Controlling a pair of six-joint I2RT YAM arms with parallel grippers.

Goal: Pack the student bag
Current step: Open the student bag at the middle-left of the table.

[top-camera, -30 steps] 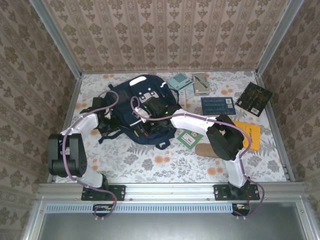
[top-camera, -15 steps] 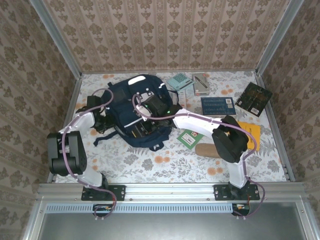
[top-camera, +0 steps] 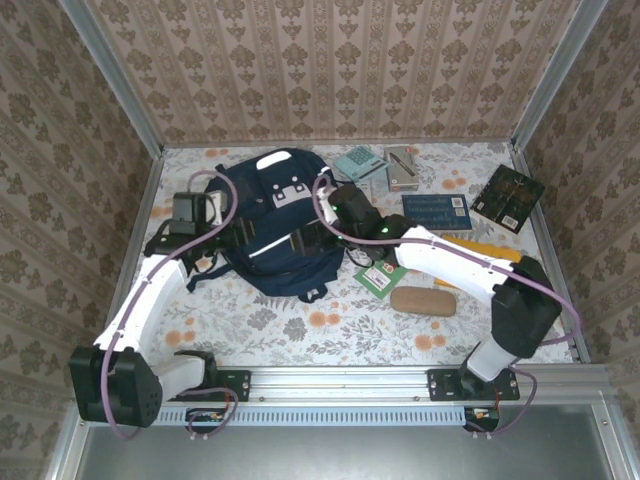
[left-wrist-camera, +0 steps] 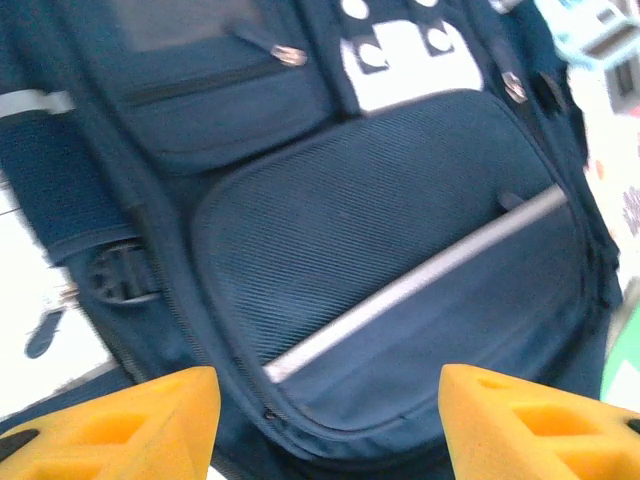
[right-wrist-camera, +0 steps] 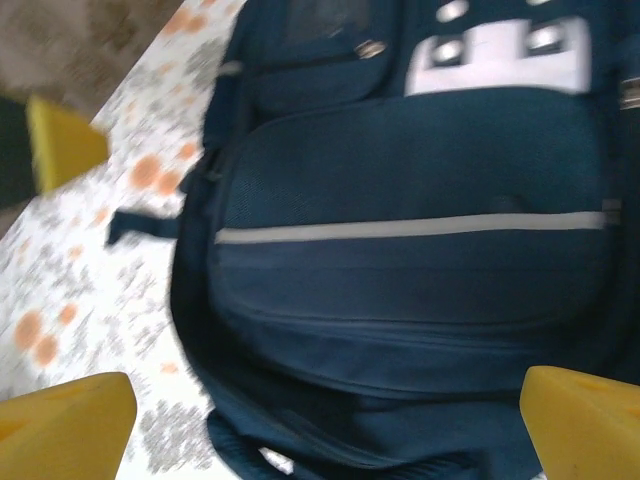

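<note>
Bag point(top-camera: 285, 250) lies free — left gripper point(left-wrist-camera: 320, 425) and right gripper point(right-wrist-camera: 330, 425) spread wide, empty — so it may slump shut, leaving the books point(top-camera: 435, 211) at right unpacked.

In the left wrist view the large navy-blue fabric backpack point(left-wrist-camera: 400, 250) is cut off at the top and bottom edges, and the yellow foam fingers point(left-wrist-camera: 130, 425) by the lower edge. The right wrist view is blurred throughout. From above, an orange-yellow flat folder point(top-camera: 505, 254) at centre right is largely hidden by the right arm, and the print on the dark blue book point(top-camera: 435, 210) is too small to be read.
</note>
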